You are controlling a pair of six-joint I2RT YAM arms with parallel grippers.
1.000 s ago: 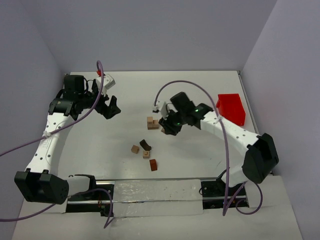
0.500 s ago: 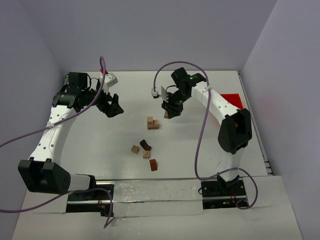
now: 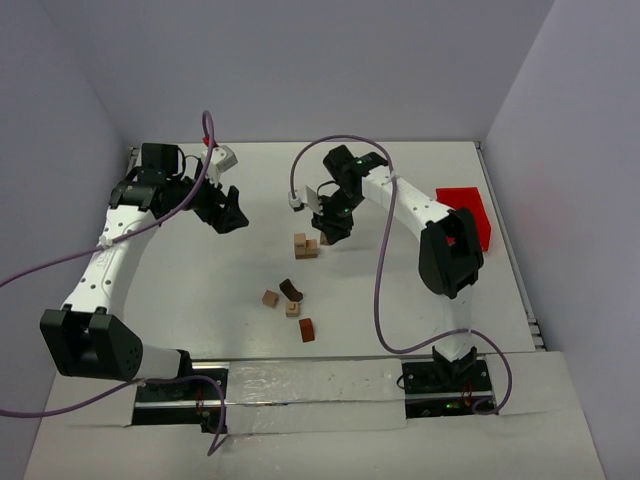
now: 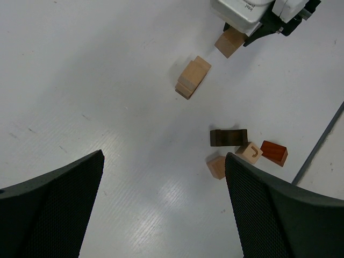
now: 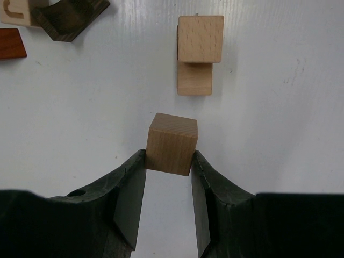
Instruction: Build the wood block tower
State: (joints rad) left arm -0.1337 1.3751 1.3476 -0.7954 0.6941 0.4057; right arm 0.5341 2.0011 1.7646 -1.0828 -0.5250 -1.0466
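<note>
White tabletop (image 3: 200,300) stretches under both my arms. My right gripper (image 5: 167,161) is clamped on a tan cube (image 5: 172,142). The started tower (image 5: 200,54), one tan block stacked on another, lies just left of that gripper and slightly nearer, so I judge the carry short. My left gripper (image 4: 164,158) hangs spread wide and empty, well apart at the far left. Loose blocks (image 3: 290,305) wait near the table's front.

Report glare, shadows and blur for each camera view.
Top external: even, soft light, only faint shadows on the table, and mild glare on the shiny strip at the near edge. Left wrist: a pale sheen on the tabletop low in the frame; its own fingers are dark and slightly soft. Right wrist: sharp, with wood grain visible on the held cube.
</note>
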